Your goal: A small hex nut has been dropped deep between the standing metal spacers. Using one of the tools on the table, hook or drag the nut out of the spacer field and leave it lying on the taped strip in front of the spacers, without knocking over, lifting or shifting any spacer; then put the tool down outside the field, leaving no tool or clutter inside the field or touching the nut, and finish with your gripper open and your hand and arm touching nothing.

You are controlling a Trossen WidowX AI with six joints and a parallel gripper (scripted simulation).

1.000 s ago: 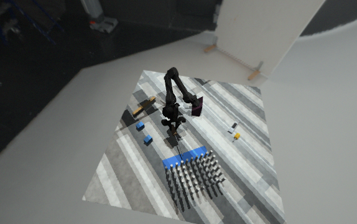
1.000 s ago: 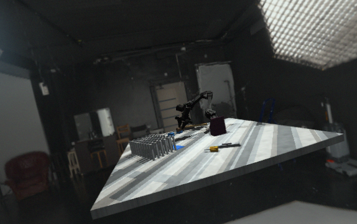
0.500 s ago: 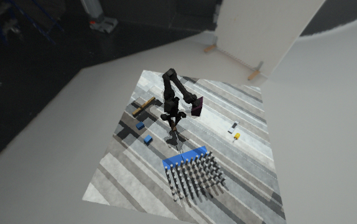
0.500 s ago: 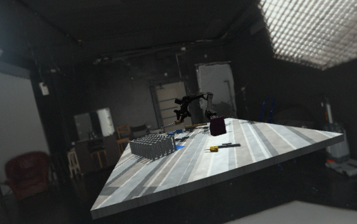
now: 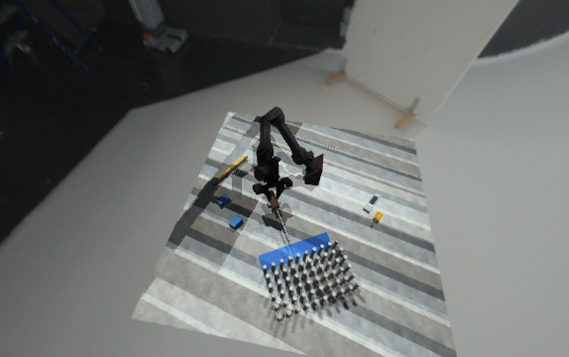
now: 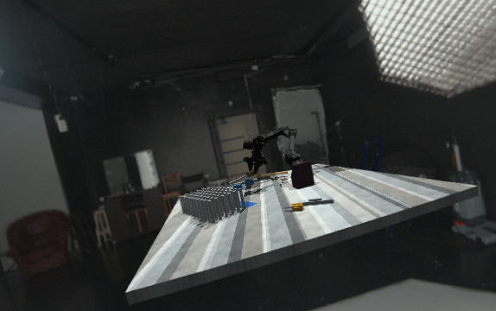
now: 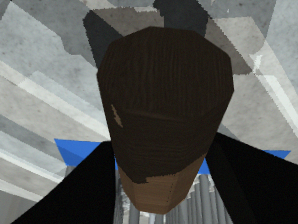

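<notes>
My gripper is shut on the brown wooden handle of a tool with a long thin metal shaft. The gripper is above the table, behind the blue taped strip. The shaft slants down toward the strip and the near row of spacers; whether its tip touches anything cannot be told. The grey metal spacers stand upright in rows just beyond the strip. The handle blocks the wrist view of the tip. The hex nut cannot be made out.
Two blue blocks and a yellow-orange bar lie on one side. A yellow-handled tool and a grey-and-black piece lie on the other. A dark maroon panel stands by the arm's base.
</notes>
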